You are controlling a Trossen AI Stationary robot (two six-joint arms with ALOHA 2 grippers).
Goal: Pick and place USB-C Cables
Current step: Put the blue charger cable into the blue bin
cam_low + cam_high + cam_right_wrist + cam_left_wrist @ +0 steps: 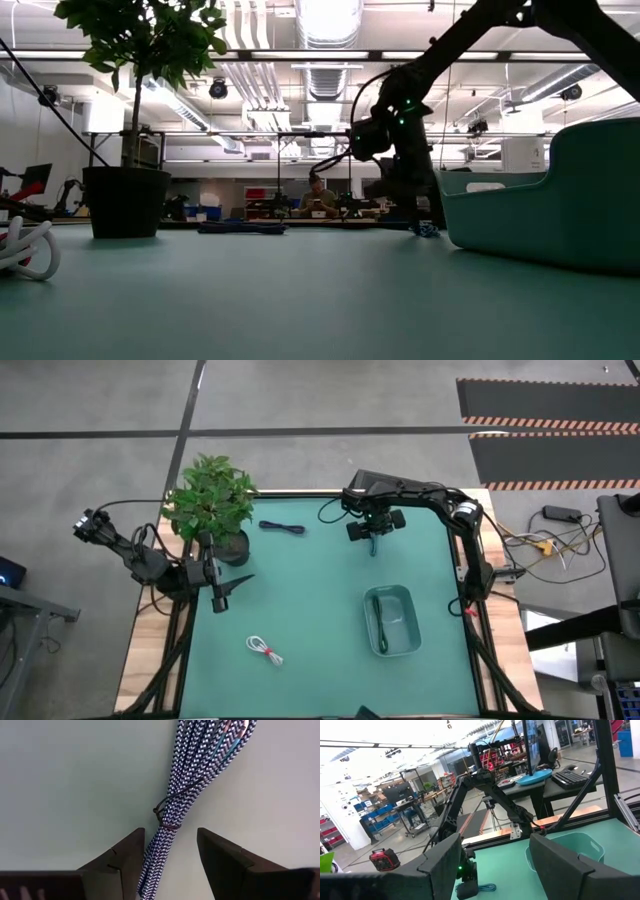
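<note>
Four cables showed: one white [265, 650] at the table's [310, 610] near edge, one green in the bin [391, 621], one between the right pincer's [169, 851] open fingers, ungripped, one navy [282, 528] farthest. The left pincer [222, 593] hung open beside the plant [210, 500].

The tabletop [310, 610] was a flat teal green with pale wood showing along its edges. A bin [392, 622] on it matched that teal, with a dark green cable bundle [378, 616] inside. The cable under the right end effector [170, 851] carried a fine zigzag weave of navy and white — with a thin dark tie around it. Another bundle [282, 527] was navy blue. The coiled cable [264, 650] was white with a red tie. The plant [208, 500] was bright leafy green in a black pot [124, 201]. Both arms were dark — nearly black.
</note>
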